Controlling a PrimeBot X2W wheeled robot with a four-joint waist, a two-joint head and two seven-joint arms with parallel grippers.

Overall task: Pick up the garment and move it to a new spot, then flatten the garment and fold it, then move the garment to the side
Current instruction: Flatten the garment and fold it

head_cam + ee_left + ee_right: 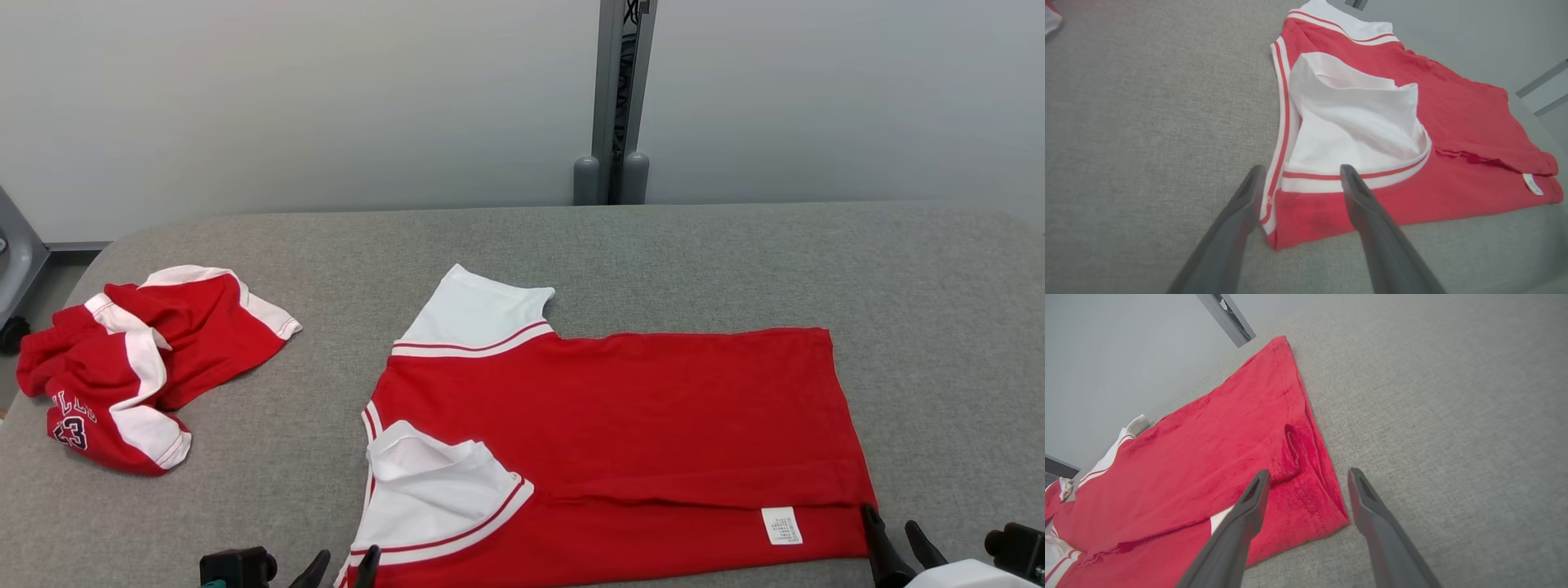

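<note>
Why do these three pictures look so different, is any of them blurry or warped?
Head view: soft, even light, no glare; the red garment is sharp, with faint shadow under its folded edge. Left wrist view: wide-angle stretch, the left end effector looms large and soft-edged. Right wrist view: tilted, the table slants, the right end effector is blurry up close.

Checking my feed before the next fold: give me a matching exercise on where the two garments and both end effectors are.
1 flat shirt
2 crumpled garment
3 left end effector
4 right end effector

A open at hem corner
B bunched, left side of table
C open at white-sleeve corner
D spread, table centre

Pairs: 1-D, 2-B, 3-C, 4-A
</note>
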